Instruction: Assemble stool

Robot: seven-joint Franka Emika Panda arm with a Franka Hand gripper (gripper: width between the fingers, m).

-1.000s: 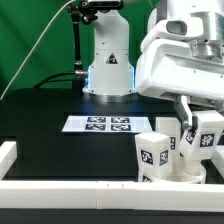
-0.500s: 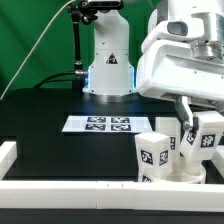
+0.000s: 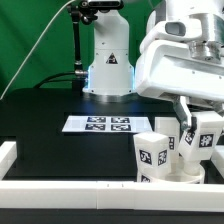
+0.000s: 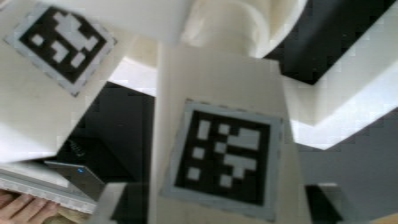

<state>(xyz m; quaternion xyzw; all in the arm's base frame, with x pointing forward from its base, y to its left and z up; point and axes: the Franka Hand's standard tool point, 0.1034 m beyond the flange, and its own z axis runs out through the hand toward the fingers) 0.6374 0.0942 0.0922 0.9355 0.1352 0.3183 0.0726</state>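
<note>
Barely anything shifts over the last second; the pincer (image 4: 214, 190) stays pinching a tagged stool leg (image 4: 222, 150) at a tilt over the seat (image 3: 185, 172), so seating continues.

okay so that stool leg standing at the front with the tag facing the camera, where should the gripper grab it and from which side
Probably by its upper half, coming straight down from above. The front leg stands upright as a blocky post with flat opposite faces, which suit parallel jaws, and its top is free. Its base sits in the seat and another leg stands close on the exterior view's right, so a sideways approach looks cramped.
</note>
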